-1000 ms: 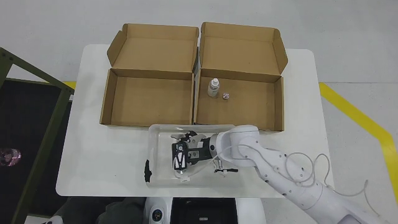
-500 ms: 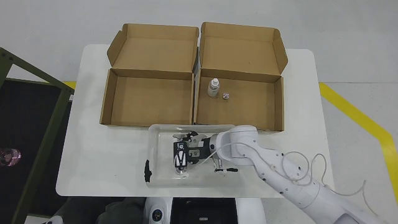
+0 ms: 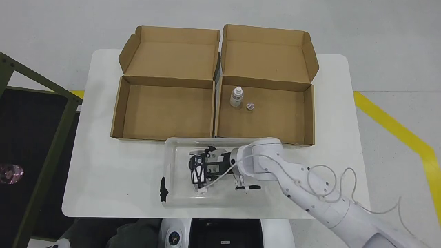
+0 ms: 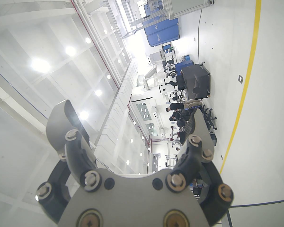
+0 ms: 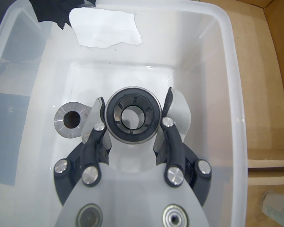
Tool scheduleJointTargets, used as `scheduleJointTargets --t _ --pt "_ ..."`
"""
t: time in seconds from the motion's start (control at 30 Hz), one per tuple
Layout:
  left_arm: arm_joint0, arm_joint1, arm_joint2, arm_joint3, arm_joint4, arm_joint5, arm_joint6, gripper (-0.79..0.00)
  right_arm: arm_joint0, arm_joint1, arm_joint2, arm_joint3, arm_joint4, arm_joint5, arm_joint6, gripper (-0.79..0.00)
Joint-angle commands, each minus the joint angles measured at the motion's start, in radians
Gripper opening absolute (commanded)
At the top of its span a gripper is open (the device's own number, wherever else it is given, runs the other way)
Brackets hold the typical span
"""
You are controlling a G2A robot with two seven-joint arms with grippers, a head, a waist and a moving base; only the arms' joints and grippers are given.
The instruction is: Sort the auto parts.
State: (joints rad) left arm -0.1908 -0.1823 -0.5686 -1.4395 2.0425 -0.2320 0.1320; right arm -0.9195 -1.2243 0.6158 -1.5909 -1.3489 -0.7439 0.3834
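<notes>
1. Two brown cardboard boxes stand side by side at the far part of the white table point(image 3: 117, 165), lids folded back: the left cardboard box point(image 3: 165, 110) and the right cardboard box point(image 3: 282, 114). From the top view I count one small white bottle point(image 3: 237, 97) and one tiny pale part point(image 3: 251, 105) in the right one, near its left wall. One clear plastic bin point(image 3: 176, 172) sits along the table's near edge, just beside both boxes. The right gripper point(image 3: 200, 172) is down inside it.
2. On the left wrist view, the left gripper point(image 4: 130, 114) has its fingers spread wide apart and points up into the hall.
3. On the right wrist view I count two parts in the bin: one black round bearing with a metal rim point(image 5: 132, 115) and one silver metal ring point(image 5: 69, 119). The right gripper is closing on the bearing, a pad on each side. The ring lies just beside one finger's outer face. Bare floor separates the bearing from the bin wall carrying one torn white label point(image 5: 106, 28). One scrap of black tape point(image 5: 56, 3) sticks on that rim.
</notes>
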Motion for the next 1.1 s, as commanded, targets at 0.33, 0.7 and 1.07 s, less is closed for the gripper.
scheduleJointTargets --t 0.33,0.7,1.07 --pt "0.000 0.000 0.000 0.000 0.000 0.000 0.000 0.000 0.005 -0.008 0.013 0.000 0.025 -0.022 -0.037 -0.785" --pt "0.000 0.000 0.000 0.000 0.000 0.000 0.000 0.000 -0.002 -0.006 0.053 -0.055 0.068 -0.049 -0.058 -0.785" --pt "0.000 0.000 0.000 0.000 0.000 0.000 0.000 0.000 0.004 -0.003 0.102 -0.117 0.090 -0.050 -0.087 -0.785"
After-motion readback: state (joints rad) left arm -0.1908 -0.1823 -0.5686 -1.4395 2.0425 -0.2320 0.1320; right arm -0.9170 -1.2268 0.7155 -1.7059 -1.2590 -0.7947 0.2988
